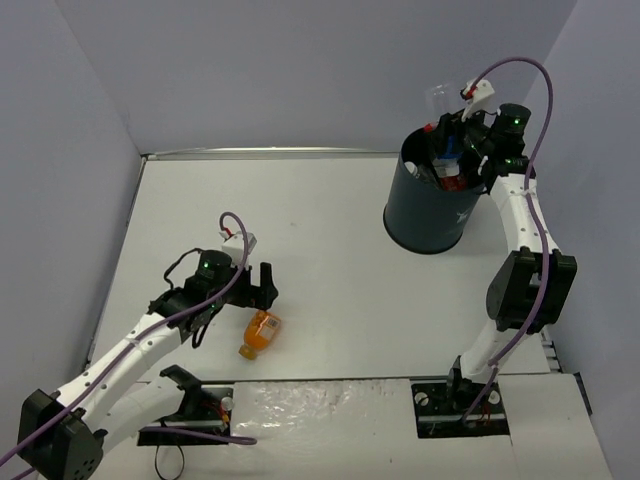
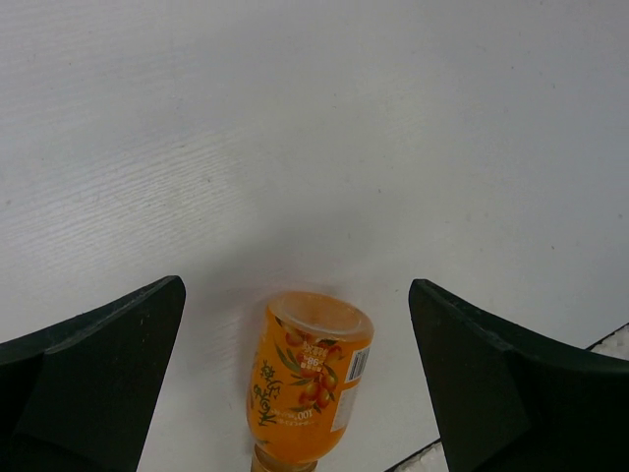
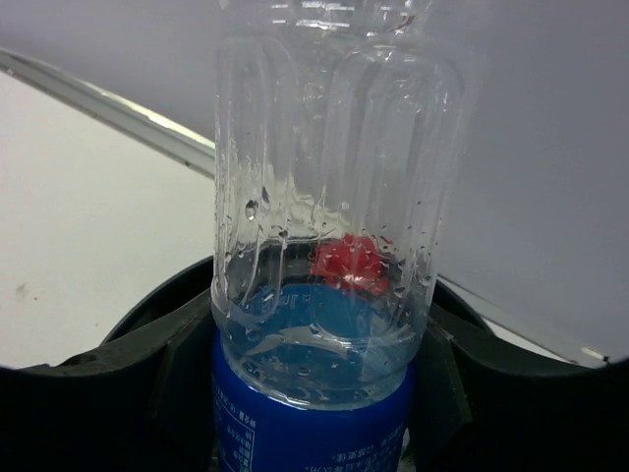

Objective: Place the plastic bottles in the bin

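Top external view: the left gripper [image 1: 265, 285] hangs low over the table [image 1: 330, 230] with its 2 fingers spread wide and nothing between them. The orange-filled bottle [image 1: 261, 334] lies on its side on the table just nearside of that gripper, neck pointing toward the arm bases. The bin [image 1: 420, 215] stands upright at the far right of the table, well apart from the orange-filled bottle. The right gripper [image 1: 458, 150] sits over the bin mouth, and the blue-labelled bottle [image 1: 441, 103] rises from it, its clear body projecting above the bin rim. A red item [image 1: 452, 183] shows inside the bin below the gripper; its identity cannot be told. Left wrist view: the 2 dark fingers [image 2: 98, 374] stand far apart, 1 at each side of the frame. The orange-filled bottle lies on the white surface between them, touching neither, with its flat base toward the far side and its neck at the lower edge. Right wrist view: the blue-labelled bottle fills the centre, clear ribbed body uppermost and wet with droplets inside. The fingers [image 3: 128, 393] open at both sides of the blue label, letting the bottle go. A red shape [image 3: 349, 264] is visible through the clear plastic.
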`<state>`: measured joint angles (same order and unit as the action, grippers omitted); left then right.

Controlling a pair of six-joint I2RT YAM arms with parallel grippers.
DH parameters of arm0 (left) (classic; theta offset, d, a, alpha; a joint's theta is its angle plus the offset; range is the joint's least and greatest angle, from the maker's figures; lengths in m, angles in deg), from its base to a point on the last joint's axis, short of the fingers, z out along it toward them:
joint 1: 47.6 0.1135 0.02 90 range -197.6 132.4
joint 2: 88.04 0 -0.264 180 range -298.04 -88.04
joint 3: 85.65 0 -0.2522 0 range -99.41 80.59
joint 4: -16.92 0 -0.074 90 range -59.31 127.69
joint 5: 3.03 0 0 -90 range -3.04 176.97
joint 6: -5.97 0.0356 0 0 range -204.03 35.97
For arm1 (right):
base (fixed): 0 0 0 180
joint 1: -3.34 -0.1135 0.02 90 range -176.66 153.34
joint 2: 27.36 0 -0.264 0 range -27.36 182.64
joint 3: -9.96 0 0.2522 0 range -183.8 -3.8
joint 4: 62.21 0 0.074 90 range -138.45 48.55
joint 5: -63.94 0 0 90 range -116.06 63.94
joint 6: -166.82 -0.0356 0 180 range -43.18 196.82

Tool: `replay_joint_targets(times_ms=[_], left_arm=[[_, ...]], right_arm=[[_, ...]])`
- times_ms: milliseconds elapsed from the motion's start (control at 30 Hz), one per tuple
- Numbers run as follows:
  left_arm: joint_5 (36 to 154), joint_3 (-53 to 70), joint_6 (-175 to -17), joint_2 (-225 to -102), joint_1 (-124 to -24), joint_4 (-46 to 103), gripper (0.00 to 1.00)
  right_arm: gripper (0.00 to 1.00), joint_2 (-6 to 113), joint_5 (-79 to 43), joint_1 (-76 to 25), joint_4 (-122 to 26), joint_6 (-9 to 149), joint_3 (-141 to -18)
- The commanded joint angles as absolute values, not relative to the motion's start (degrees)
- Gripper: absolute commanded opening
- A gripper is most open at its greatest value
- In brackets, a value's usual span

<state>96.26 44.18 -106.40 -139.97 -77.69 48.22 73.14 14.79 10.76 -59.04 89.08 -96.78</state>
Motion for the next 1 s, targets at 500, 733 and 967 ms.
replay_joint_targets(times_ms=[500, 733, 967], left_arm=[[91.9, 40.1, -103.9, -149.4, -87.8, 48.1, 0.97], [83.6, 39.4, -108.3, -151.9, -91.6, 52.9, 0.97], [79.1, 37.0, -111.7, -157.0, -92.8, 57.4, 0.97]], right_arm=[[1.0, 66.6, 15.0, 10.6, -61.2, 91.2, -95.7], [1.0, 63.4, 15.1, 10.6, -61.5, 89.8, -94.6], [1.0, 59.1, 16.2, 10.4, -65.9, 85.5, -92.5]])
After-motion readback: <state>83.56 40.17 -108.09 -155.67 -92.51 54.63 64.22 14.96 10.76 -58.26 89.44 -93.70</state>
